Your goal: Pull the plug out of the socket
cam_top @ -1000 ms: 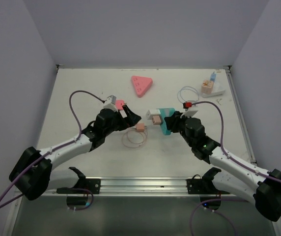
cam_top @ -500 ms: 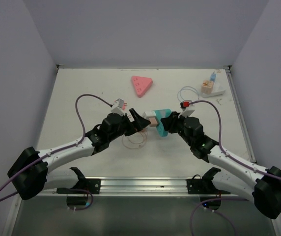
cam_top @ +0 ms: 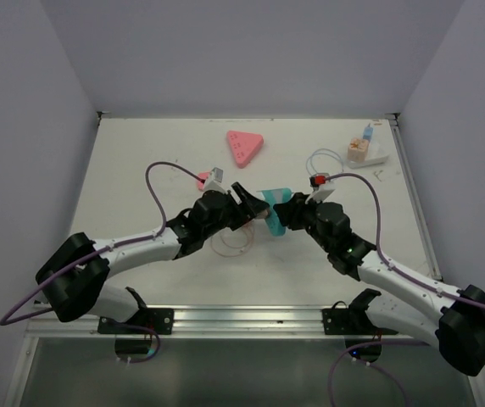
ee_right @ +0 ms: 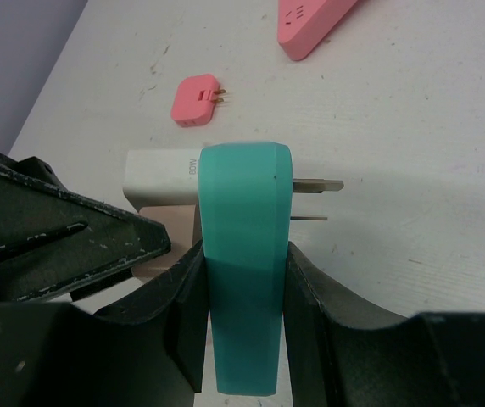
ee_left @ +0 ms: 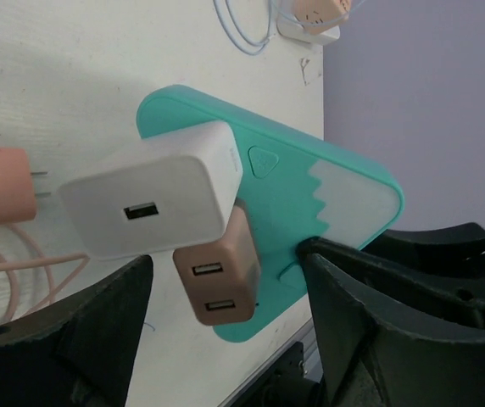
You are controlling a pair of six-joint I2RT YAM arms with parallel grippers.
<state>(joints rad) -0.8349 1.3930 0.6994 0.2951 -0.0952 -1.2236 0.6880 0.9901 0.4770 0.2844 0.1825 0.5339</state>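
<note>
Item one: my right hand (ee_right: 242, 254) is pinching the teal socket (ee_right: 244, 195) by its two flat faces and holding it off the table (cam_top: 141, 170), just right of the centre of the top view. That grip and position match a second ago.

Item two: a white plug (ee_left: 153, 199) and a tan plug (ee_left: 217, 275) are both seated in the socket's face, the tan one just beneath the white one. In the left wrist view they fill the middle of the frame.

Item three: my left hand (cam_top: 249, 203) has travelled right across the top view. A second ago it stood well left of the socket; it is now up against it and hides the white plug and part of the tan one from above. Its fingers (ee_left: 81, 339) are spread, one on either side of the plugs. A gap shows on each side, and I see no contact.

Item four: a small pink plug (cam_top: 202, 179) lies on the table, left of and above my left hand. It was half hidden beside that hand earlier. A thin cable loop (cam_top: 232, 243) lies below the hands, unmoved.
</note>
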